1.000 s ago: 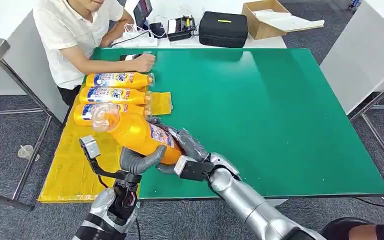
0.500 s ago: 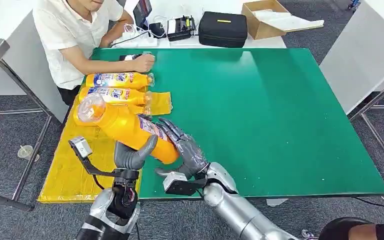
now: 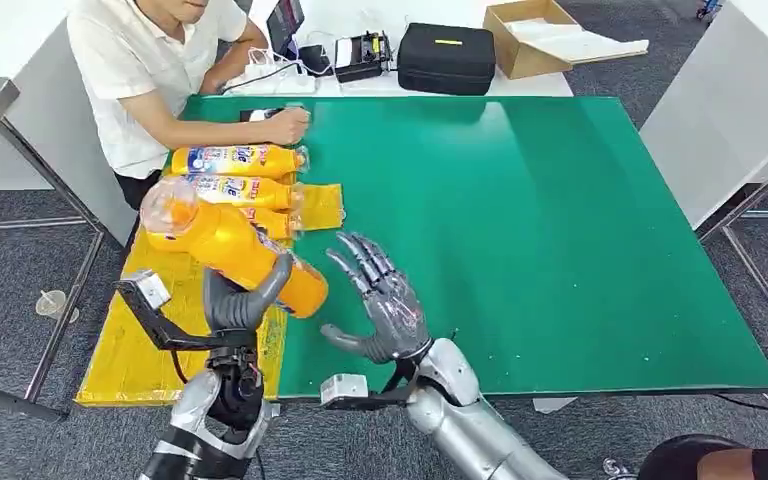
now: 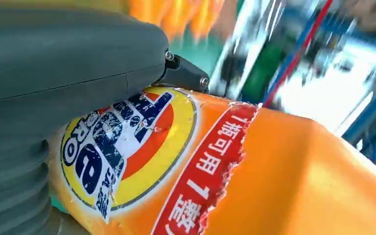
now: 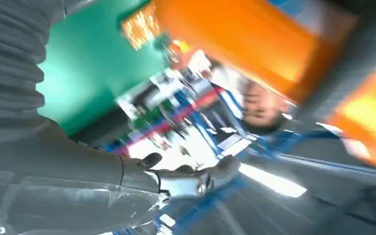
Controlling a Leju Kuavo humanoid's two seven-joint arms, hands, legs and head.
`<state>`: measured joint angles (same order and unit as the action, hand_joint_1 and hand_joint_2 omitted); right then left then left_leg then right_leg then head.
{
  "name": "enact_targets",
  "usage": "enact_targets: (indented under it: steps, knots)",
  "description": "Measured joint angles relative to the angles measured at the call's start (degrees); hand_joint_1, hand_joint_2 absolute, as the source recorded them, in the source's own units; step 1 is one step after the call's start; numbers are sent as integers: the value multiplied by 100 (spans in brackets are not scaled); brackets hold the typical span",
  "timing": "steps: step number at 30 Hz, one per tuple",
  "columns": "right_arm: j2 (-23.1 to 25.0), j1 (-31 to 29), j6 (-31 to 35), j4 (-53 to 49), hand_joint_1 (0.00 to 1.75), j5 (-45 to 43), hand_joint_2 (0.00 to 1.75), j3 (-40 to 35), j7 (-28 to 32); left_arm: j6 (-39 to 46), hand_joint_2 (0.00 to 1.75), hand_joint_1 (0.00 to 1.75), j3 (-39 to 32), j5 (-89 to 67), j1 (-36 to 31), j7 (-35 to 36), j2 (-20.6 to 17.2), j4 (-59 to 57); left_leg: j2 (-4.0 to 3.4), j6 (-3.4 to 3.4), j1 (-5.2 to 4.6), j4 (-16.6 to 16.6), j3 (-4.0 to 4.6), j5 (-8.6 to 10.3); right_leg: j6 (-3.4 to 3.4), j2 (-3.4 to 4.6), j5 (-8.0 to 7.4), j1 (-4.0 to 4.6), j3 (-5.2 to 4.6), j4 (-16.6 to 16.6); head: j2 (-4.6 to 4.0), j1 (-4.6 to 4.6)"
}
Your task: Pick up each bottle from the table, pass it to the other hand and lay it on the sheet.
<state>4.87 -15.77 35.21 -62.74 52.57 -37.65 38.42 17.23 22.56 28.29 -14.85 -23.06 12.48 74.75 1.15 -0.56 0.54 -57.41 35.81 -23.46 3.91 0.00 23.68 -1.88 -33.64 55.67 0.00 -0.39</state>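
Three bottles (image 3: 230, 158): lie in a row on the yellow sheet (image 3: 150, 340); the nearest one is mostly hidden behind the held bottle.
Held bottle (image 3: 228, 248): orange, tilted above the sheet's near part, clear cap end toward the person; label partly covered by the thumb in the left wrist view.
Left robot hand (image 3: 235, 300): wrapped around the held bottle; fingers behind it hidden.
Right robot hand (image 3: 380, 300): fingers spread, holding nothing, just beside the bottle's base, not touching.
Right wrist view: blurred, hard to read.
Desk (image 3: 560, 220): green top.
Person (image 3: 150, 70): seated at far corner, head cut off.
Black case (image 3: 446, 58): behind the desk.
Floor: grey carpet.
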Motion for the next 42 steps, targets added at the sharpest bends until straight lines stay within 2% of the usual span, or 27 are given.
enact_targets:
  steps: [4, 8, 11, 15, 17, 21, 23, 29, 31, 36, 37, 38, 39, 40, 41, 42]
  knots:
    - [217, 440, 11, -662, 0, 754, 175, 668, 127, 883, 175, 171, -120, -949, -222, -342, -142, -193, 0, 0, 3, 0, 2, 0, 0, 1, 0, 2, -3, 1, 0, 2]
    - [359, 663, 15, -1064, 0, 723, 175, 1154, 129, 1969, 175, 171, -153, -2772, -489, -407, -344, -436, 5, 0, 2, 0, 2, 1, -1, -4, 0, 1, -1, 0, 0, 4]
    - [431, 778, 17, -1212, 0, 683, 175, 1337, 129, 2143, 175, 168, -153, -3122, -566, -354, -437, -532, -2, 0, 1, 0, 2, 1, 0, 2, -1, 0, -2, 0, 0, 2]
    - [477, 846, 17, -1323, 0, 675, 175, 1466, 132, 2167, 175, 175, -146, -3197, -619, -315, -505, -623, -2, 0, 1, -1, 2, 1, 0, 2, -1, 1, -3, 0, 0, 2]
    - [488, 848, 17, -1328, 0, 556, 175, 1492, 134, 2185, 175, 175, -146, -3992, -671, 47, -531, -700, -2, 0, 2, -1, 2, 1, -1, 1, -1, 1, -3, 0, 0, 2]
    - [464, 793, 17, -1275, 0, -150, 175, 1472, 134, 1554, 175, 175, -46, -7344, -1002, 1415, -691, -1275, -1, 5, 2, 0, 2, 4, -1, 1, -1, 1, -3, 1, 0, 2]
    - [420, 714, 17, -1207, 0, -511, 175, 1404, 134, 1282, 175, 175, 31, -8301, -1217, 1753, -761, -1691, -6, 9, 2, 0, 1, 7, -6, 3, -7, 1, -6, 1, 0, 0]
    - [389, 691, 17, -1186, 0, -635, 175, 1374, 134, 1155, 175, 175, 33, -8454, -1309, 1779, -778, -1844, -13, 11, 2, 0, 3, 8, -17, 6, -14, 1, -12, 1, 0, 2]
    - [201, 596, 15, -1085, 0, -1214, 175, 1090, 129, 180, 175, 175, 105, -9280, -1855, 1967, -842, -2613, -13, 12, 2, 0, 7, 10, -16, 5, -14, 2, -14, 2, 0, 2]
    - [127, 581, 0, -1057, 0, -1356, 175, 996, 138, -578, 175, 175, 397, -9764, -2235, 1974, -861, -3245, -13, 12, 2, 0, 11, 10, -16, 5, -14, 2, -17, 2, 0, 2]
    - [114, 574, -2, -1050, 0, -1389, 175, 974, 138, -626, 175, 145, 466, -9828, -2313, 1971, -866, -3369, -13, 12, 2, 0, 11, 10, -16, 5, -14, 2, -17, 2, 0, 2]
    - [101, 570, -2, -1046, 0, -1419, 175, 952, 138, -679, 175, 17, 534, -9863, -2384, 1963, -868, -3502, -13, 12, 2, 0, 11, 10, -16, 5, -14, 2, -17, 2, 0, 2]
    - [92, 568, -2, -1041, 0, -1452, 175, 926, 140, -733, 175, 17, 586, -9861, -2437, 1930, -870, -3587, -13, 12, 2, 0, 11, 10, -16, 5, -14, 2, -17, 2, 0, 2]
    - [79, 568, -2, -1039, 0, -1502, 175, 891, 140, -790, 175, 154, 616, -9826, -2476, 1873, -870, -3681, -13, 12, 2, 0, 11, 10, -16, 5, -14, 2, -17, 2, 0, 2]
    - [68, 567, -2, -1039, 0, -1554, 175, 862, 140, -842, 175, 175, 640, -9765, -2502, 1818, -870, -3753, -13, 12, 2, 0, 11, 10, -16, 5, -14, 2, -17, 2, 0, 2]
    - [59, 564, -2, -1039, 0, -1592, 175, 841, 140, -886, 175, 168, 666, -9717, -2527, 1788, -868, -3810, -13, 12, 2, -1, 11, 10, -16, 5, -14, 2, -17, 2, 0, 2]
